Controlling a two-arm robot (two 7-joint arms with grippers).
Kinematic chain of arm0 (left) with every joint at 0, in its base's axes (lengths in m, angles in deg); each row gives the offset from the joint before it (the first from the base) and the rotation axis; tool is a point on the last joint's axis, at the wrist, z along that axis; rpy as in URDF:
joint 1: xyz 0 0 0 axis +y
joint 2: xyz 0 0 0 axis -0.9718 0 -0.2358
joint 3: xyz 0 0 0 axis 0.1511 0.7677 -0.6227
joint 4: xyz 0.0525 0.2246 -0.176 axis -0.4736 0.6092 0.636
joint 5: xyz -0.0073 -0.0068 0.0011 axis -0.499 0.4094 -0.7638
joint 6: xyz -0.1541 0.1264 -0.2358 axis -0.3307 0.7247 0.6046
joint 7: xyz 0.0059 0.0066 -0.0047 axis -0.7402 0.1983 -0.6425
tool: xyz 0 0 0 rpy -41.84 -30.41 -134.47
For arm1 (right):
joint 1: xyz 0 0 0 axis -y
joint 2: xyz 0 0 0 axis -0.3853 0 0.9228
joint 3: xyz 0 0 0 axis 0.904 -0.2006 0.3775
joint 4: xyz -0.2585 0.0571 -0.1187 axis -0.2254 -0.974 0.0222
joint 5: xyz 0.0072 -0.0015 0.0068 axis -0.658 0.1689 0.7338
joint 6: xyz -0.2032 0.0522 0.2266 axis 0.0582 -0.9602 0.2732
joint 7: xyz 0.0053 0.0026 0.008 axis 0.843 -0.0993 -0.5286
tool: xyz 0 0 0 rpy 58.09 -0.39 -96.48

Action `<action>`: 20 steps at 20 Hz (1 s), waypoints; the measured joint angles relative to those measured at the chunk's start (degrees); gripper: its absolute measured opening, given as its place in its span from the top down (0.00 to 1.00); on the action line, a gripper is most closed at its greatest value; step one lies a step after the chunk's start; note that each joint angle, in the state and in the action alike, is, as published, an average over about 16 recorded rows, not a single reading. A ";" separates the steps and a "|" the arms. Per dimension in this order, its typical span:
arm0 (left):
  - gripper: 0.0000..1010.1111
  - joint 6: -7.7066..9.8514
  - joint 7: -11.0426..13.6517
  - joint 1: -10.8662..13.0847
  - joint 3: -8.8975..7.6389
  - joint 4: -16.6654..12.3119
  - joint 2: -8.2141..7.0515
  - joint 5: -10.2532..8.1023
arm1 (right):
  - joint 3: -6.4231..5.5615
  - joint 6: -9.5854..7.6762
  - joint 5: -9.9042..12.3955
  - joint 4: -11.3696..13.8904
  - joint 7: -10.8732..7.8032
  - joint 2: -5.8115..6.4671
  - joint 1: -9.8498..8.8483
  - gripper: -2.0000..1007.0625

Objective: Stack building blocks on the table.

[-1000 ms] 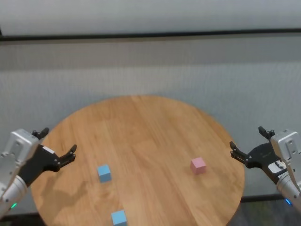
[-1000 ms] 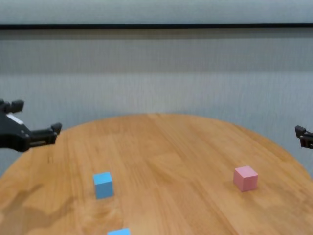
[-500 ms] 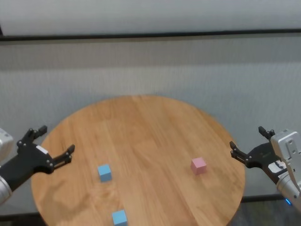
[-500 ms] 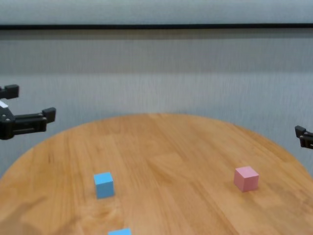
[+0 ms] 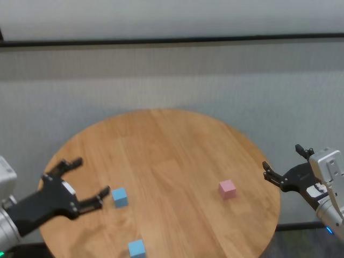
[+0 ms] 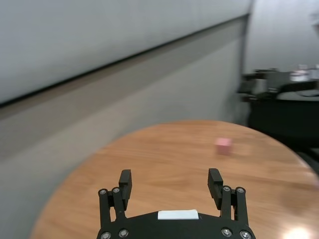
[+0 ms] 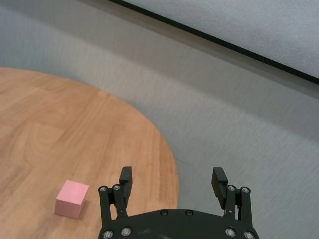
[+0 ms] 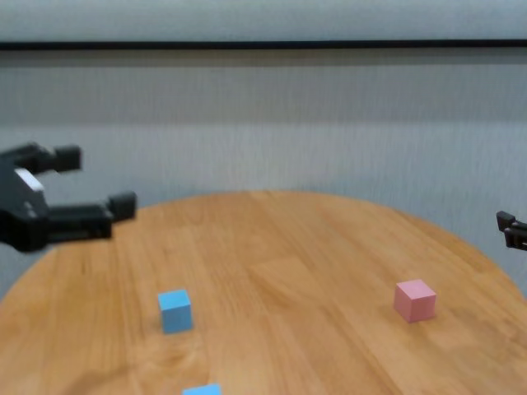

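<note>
Hovering: left tool (image 5: 87,181), spread wide, beside blue block (image 5: 119,197).

Landmark: large round wooden plank table (image 5: 172,145). On it: one small cube (image 5: 119,196) left of centre, second cube (image 5: 136,248) at near-left edge, third cube (image 5: 227,188) right of centre.

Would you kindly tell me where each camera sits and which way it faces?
Head view: high, looking down on the table; left gripper and right gripper show.
Chest view: low, facing across the table; left gripper at the left edge.
Left wrist view: behind its open fingers, facing over the table.
Right wrist view: behind its fingers, off the table's edge.
All share the pink block.
</note>
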 joint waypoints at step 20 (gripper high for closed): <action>0.01 -1.26 15.69 -3.71 6.49 4.36 3.46 1.48 | 0.00 0.00 0.00 0.00 0.00 0.00 0.00 0.00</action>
